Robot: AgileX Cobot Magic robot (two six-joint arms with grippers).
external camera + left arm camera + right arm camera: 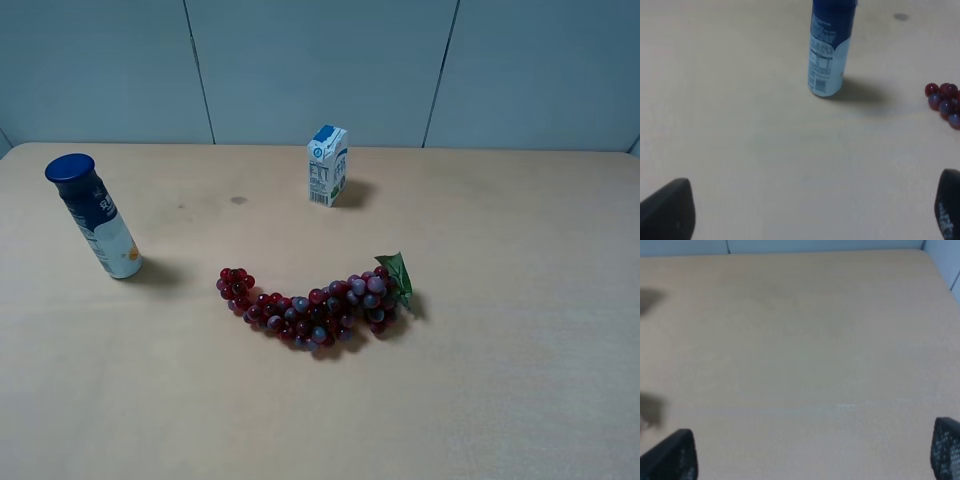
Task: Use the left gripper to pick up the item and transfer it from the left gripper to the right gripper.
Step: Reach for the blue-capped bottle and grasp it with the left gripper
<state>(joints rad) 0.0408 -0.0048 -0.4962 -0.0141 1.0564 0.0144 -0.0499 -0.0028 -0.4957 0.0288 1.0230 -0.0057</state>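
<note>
Left wrist view: tall blue-capped, white-bottomed cylindrical bottle (826,55) stands upright on the pale wooden counter (765,150), well ahead of the left gripper (812,205), its fingers (667,212) wide-spread, empty; the right gripper (810,450) likewise gapes empty.

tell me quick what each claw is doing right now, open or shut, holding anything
Left claw: open, empty; the bottle stands ahead, apart from it.
Right claw: open, empty.
</note>
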